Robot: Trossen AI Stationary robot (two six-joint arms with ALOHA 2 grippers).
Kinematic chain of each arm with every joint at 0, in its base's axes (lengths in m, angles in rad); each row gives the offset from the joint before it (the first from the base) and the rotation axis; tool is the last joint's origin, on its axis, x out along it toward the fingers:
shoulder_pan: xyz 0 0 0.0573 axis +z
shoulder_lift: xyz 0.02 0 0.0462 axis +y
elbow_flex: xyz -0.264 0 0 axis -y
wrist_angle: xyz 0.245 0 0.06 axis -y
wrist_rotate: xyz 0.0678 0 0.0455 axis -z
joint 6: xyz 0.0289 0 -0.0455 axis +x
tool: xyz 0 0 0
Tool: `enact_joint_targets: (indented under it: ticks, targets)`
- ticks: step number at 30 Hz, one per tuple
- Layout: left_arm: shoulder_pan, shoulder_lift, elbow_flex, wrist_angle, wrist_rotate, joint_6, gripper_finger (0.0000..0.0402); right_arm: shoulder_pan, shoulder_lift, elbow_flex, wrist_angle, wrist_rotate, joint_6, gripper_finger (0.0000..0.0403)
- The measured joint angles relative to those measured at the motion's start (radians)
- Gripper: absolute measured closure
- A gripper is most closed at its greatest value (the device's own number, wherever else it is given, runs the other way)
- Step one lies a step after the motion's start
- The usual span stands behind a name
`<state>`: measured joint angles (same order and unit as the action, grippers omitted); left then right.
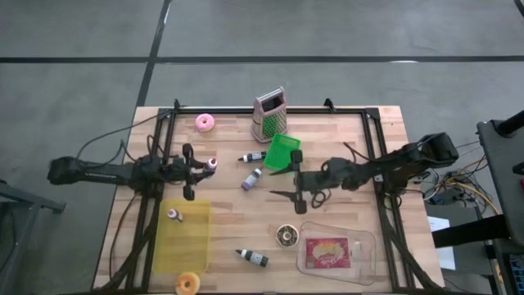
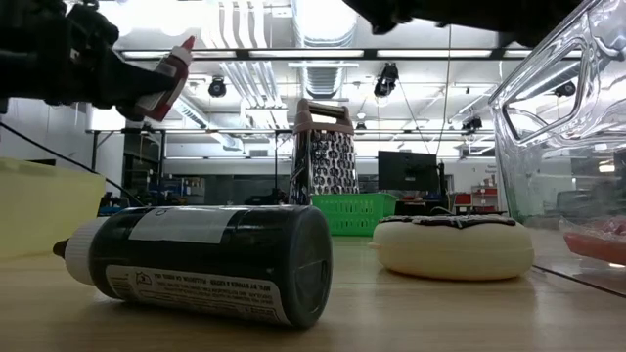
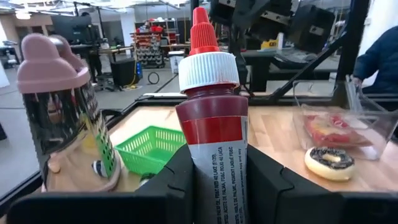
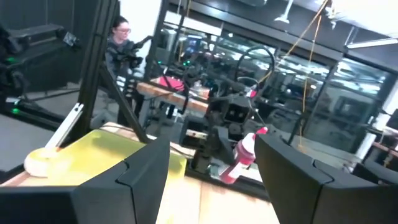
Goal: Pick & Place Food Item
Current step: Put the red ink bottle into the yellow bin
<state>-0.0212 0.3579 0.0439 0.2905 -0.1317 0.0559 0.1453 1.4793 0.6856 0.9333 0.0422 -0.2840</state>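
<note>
- Left gripper clamped on a small red-filled squeeze bottle with a white collar and red nozzle, held up off the wooden tabletop at the left side
- Same bottle seen in the low view high at the left, tilted, nozzle pointing up and right
- Just below that gripper in the high view, a translucent yellow rectangular tray with another small bottle at its upper edge
- Right gripper over the table's middle, fingers spread wide, nothing between them
- Beside it, a green plastic basket and a metal box grater with a pink handle
- Chocolate-iced ring doughnut on the table just left of a clear plastic container, which holds red-wrapped food, possibly a snack packet
- Pink-iced doughnut near the far edge, orange one at the near edge
- Dark bottle lying on its side close to the low camera
</note>
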Motion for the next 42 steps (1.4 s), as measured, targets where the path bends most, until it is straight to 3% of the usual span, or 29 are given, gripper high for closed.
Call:
enact_joint_targets:
  ticks: [14, 18, 21, 28, 38, 42]
  targets:
    - [-0.349, -0.016, -0.037, -0.009, -0.369, 0.019, 0.0311, 0.108, -0.039, -0.148, 0.11, 0.222, -0.004, 0.0172]
    - [-0.46, -0.016, -0.037, -0.015, -0.458, 0.027, 0.0311, 0.113, -0.04, -0.221, 0.232, 0.225, 0.003, 0.0172]
    - [-0.529, -0.016, -0.037, -0.016, -0.5, 0.026, 0.0311, 0.112, -0.054, -0.27, 0.224, 0.21, 0.027, 0.0172]
    - [-0.606, -0.016, -0.037, -0.044, -0.475, 0.014, 0.0311, 0.111, -0.2, -0.406, 0.162, 0.04, 0.141, 0.0181]
    - [-0.61, -0.016, -0.038, -0.049, -0.389, 0.001, 0.0311, 0.112, -0.571, -0.659, 0.096, 0.076, 0.162, 0.0195]
    - [-0.61, -0.017, -0.038, -0.067, -0.316, -0.019, 0.0311, 0.11, -0.687, -0.677, -0.085, 0.097, 0.199, 0.0196]
